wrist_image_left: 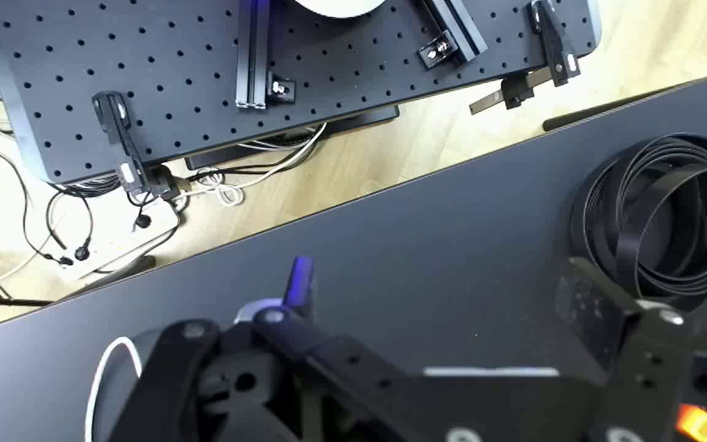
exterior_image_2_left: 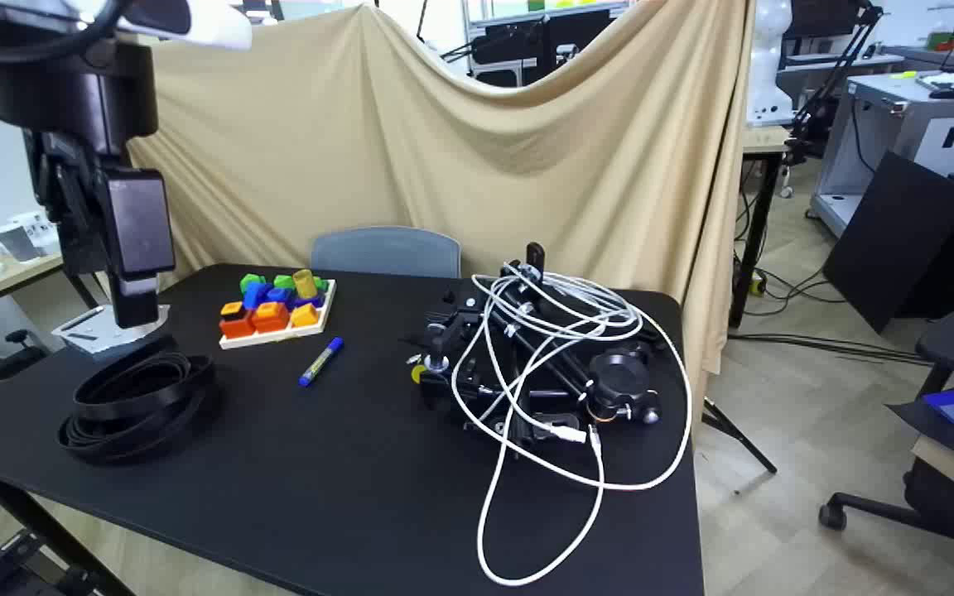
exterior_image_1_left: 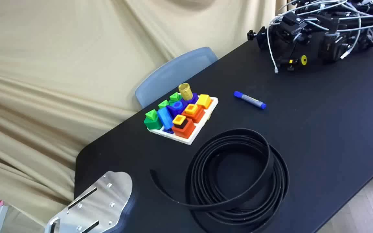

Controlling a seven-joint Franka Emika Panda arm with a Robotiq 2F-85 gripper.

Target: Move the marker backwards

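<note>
In an exterior view, the marker [exterior_image_2_left: 321, 362], laid diagonally, is seen below and right of the wide-spread pincer [wrist_image_left: 444, 290].

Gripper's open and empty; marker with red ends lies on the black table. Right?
Wrong color: the marker is blue at both ends, as both exterior views show. Rest holds: the gripper is open and empty, the marker on the black table.

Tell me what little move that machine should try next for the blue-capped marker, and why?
Probably bring the open jaws toward the blue-capped marker: it lies on the black table untouched, while the jaws hang higher, holding nothing.
</note>
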